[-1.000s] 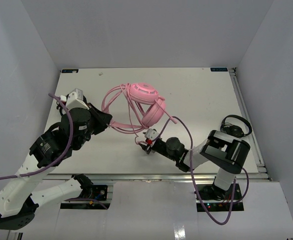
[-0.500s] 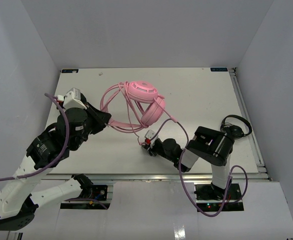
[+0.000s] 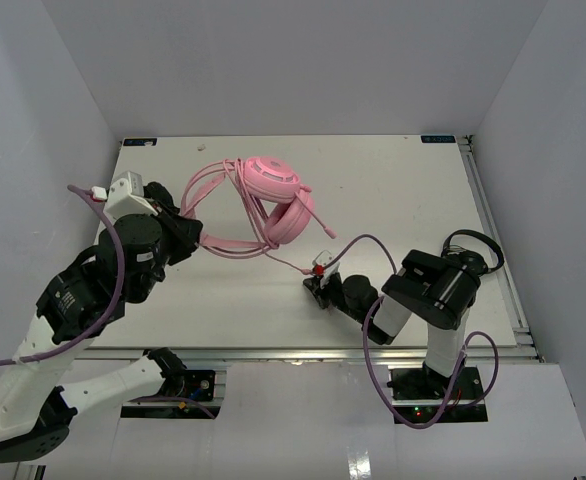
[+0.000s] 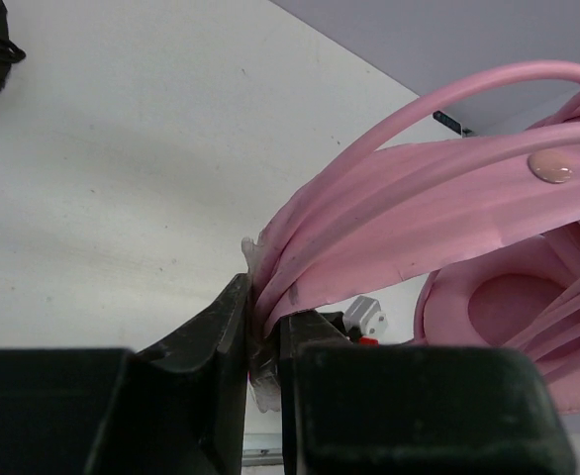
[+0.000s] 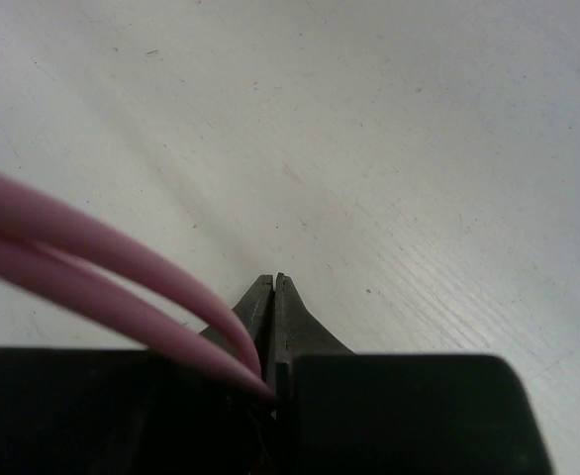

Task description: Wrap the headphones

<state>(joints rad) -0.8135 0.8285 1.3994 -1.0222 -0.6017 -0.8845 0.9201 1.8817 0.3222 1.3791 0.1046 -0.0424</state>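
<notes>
Headband of the pink headphones (image 4: pixel 448 218) tight in the left gripper (image 4: pixel 262 336), white table (image 4: pixel 122 178) beneath

The big padded over-ear headphones (image 3: pixel 271 180) are pink all over. Their long thin cable (image 5: pixel 82 242) is pink too. The flat table (image 3: pixel 393 190) is white. The small round headset (image 3: pixel 472 251) is black.
</notes>
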